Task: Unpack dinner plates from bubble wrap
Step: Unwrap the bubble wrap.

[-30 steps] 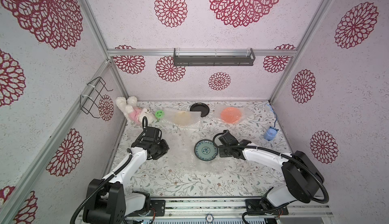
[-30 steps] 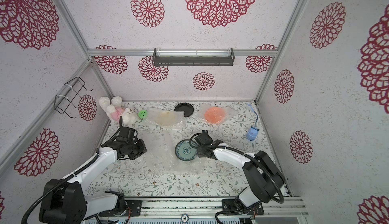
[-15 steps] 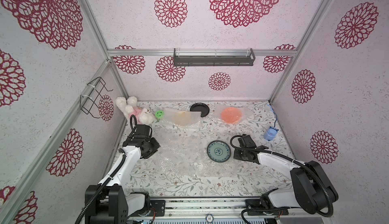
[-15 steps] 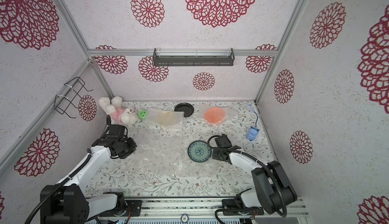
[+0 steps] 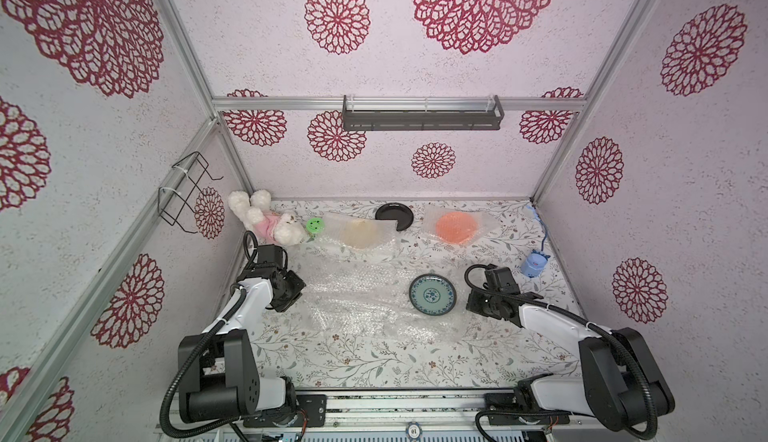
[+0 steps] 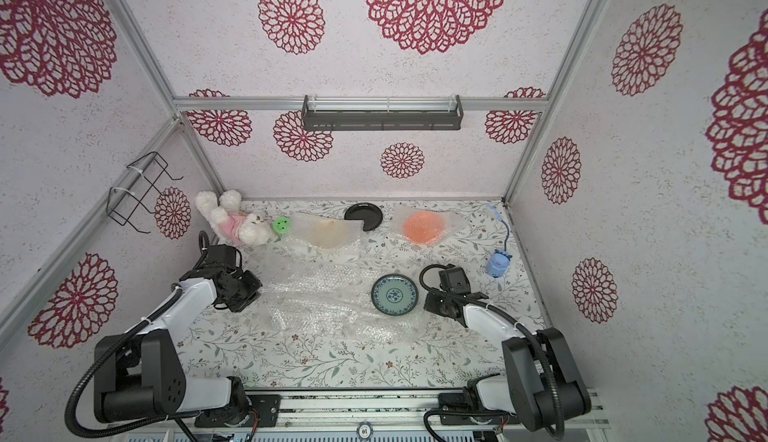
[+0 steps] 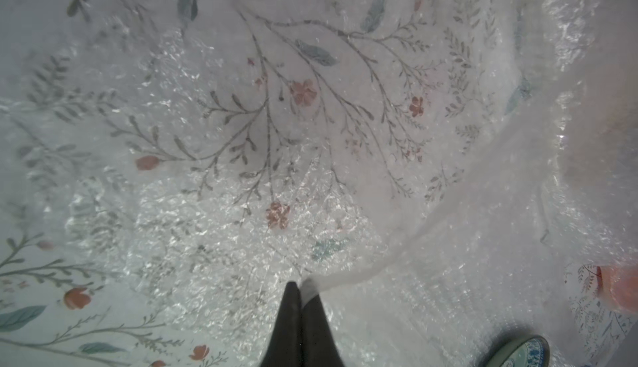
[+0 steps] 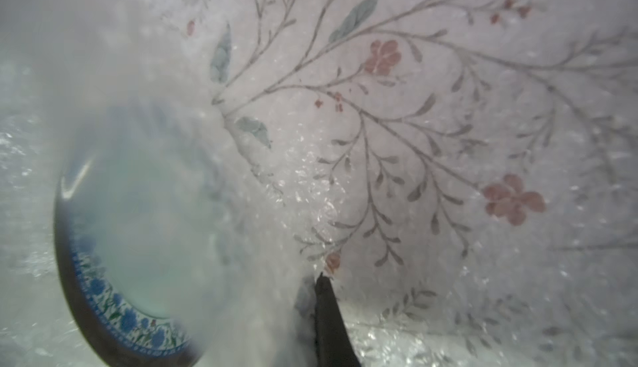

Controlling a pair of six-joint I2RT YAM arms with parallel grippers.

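Pressed together, your left jaws pinch a fold of the loose bubble wrap [image 7: 362, 272], as the left wrist view shows. Your right jaws look closed on it too, with wrap bunched against the one dark finger [image 8: 328, 313] that shows in the right wrist view, though haze hides the rest. In both top views that sheet lies crumpled across the middle of the worktop [image 5: 374, 361], between your two arms. The blue-green plate [image 5: 432, 295] lies flat at the sheet's right end, face uncovered, just beside your right jaws. Farther back, near the right edge, stands a small blue toy [image 5: 533, 263] with a cord. Along the far edge, the orange plate [image 5: 456, 228] lies inside its own sheet, and so does the cream plate [image 5: 358, 233]. The bare black plate [image 5: 392, 214] sits between them, with a corner of the cream plate's wrap overlapping its rim. Left of the cream plate is a green smiley disc [image 5: 315, 224], then a white plush toy [image 5: 266, 221] in the far left corner.
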